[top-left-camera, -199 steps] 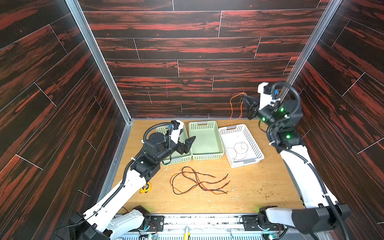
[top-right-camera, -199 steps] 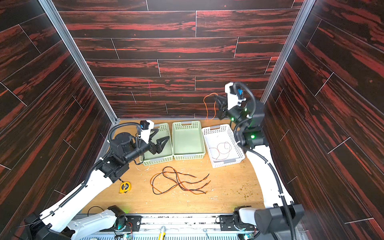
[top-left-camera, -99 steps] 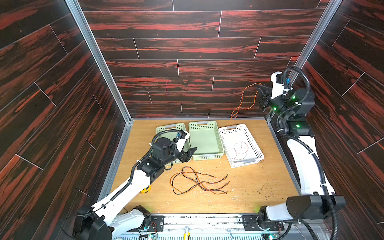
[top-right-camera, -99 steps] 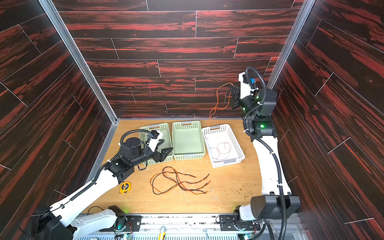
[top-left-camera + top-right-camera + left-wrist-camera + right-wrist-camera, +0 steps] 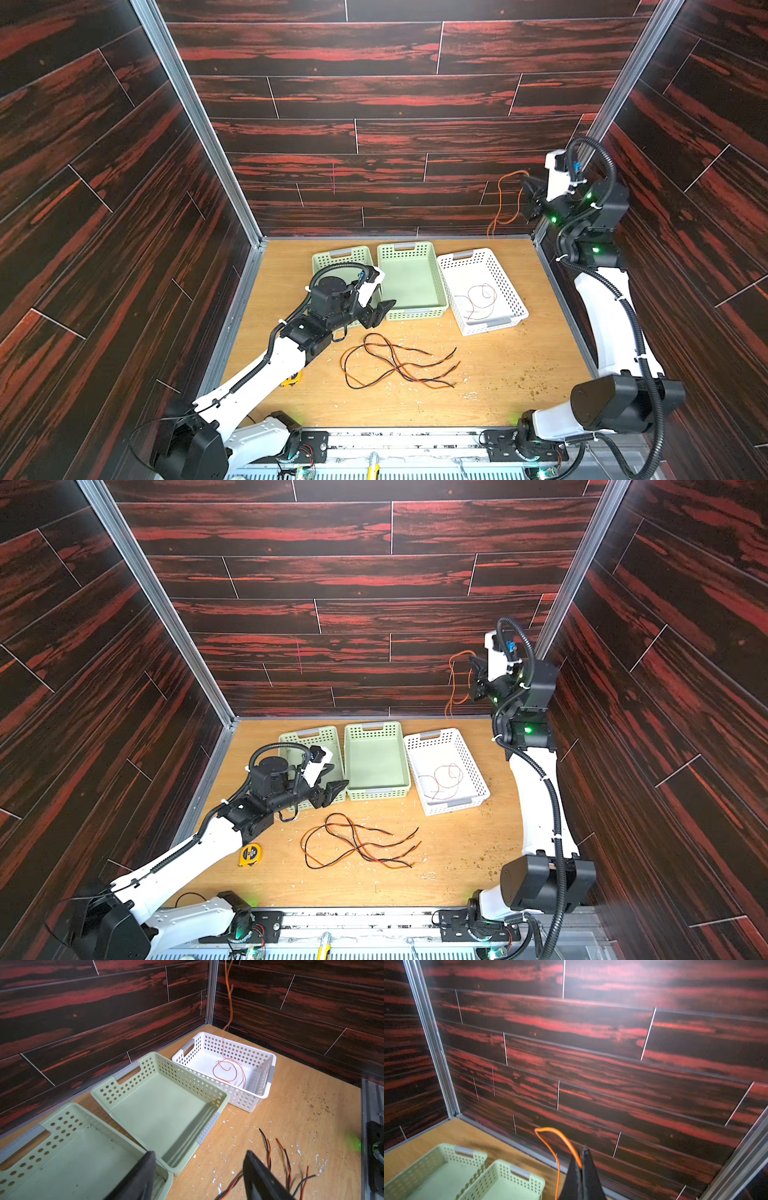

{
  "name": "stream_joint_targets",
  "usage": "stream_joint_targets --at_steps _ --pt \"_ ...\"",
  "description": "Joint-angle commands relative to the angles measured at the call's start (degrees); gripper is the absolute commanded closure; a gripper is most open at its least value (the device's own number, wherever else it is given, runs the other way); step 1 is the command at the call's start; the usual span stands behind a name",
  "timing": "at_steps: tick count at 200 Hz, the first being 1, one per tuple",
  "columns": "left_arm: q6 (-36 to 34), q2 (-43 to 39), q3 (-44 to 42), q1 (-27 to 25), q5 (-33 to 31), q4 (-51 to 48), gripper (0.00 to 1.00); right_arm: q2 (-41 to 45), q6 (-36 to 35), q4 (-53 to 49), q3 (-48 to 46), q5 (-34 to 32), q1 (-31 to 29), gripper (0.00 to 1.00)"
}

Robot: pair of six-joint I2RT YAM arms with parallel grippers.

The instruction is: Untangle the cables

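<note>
The right gripper is seen clenched tight on an orange cable, and it's raised high near the back right corner in both top views. The cable is looped up past the fingertips and left dangling down along the wall, toward the table behind the white basket. Where exactly its lower end lands can't really be told.

The left gripper is held with its fingers spread apart, and nothing is gripped between them. It's positioned low over the front edge of the leftmost green basket, right by the middle green basket.

A loose bunch of cables, black and orange, is left tangled on the table in front of the baskets, near that open gripper but not touched by it. One thin red cable is coiled inside the white basket. A yellow tape measure is parked on the table beside the left arm.
</note>
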State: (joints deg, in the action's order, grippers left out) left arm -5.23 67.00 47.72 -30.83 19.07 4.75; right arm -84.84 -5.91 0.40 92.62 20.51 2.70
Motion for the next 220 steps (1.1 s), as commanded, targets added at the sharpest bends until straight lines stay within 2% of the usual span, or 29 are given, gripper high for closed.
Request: stream_joint_targets --at_steps 1,71,85,107,119,139,187,197,220 --pt "-1.79 1.33 -0.27 -0.45 1.18 -0.77 0.32 1.35 -2.01 -0.55 -5.46 1.78 0.25 1.00" --pt "-3.73 4.28 0.10 -2.15 1.44 -4.13 0.34 1.85 2.47 7.19 -29.95 -0.12 0.22 1.00" --pt "-3.51 4.28 -0.24 -2.31 1.21 -4.29 0.34 0.35 4.72 8.73 -33.37 -2.93 0.21 1.00" --pt "-3.46 4.19 -0.61 -2.65 0.60 -4.99 0.35 -3.02 6.96 8.82 -35.93 -3.92 0.15 1.00" --pt "-3.42 4.16 -0.80 -2.90 0.14 -5.52 0.35 -4.41 7.70 8.76 -36.94 -4.96 0.03 0.93" --pt "-3.64 4.28 -0.57 -3.14 -0.37 -6.61 0.36 -4.99 7.13 7.71 -37.83 -6.59 -0.46 0.91" --pt "-4.04 3.51 -0.50 -3.62 -1.62 -8.24 0.36 -8.35 8.31 6.59 -38.56 -8.77 -1.10 0.89" --pt "-3.99 3.14 -1.17 -3.69 -1.81 -7.86 0.36 -9.18 8.87 6.52 -38.83 -9.01 -1.20 0.83" --pt "-4.71 3.12 -1.85 -3.88 -1.99 -8.21 0.36 -8.23 8.88 5.49 -39.27 -10.23 -1.61 0.61"
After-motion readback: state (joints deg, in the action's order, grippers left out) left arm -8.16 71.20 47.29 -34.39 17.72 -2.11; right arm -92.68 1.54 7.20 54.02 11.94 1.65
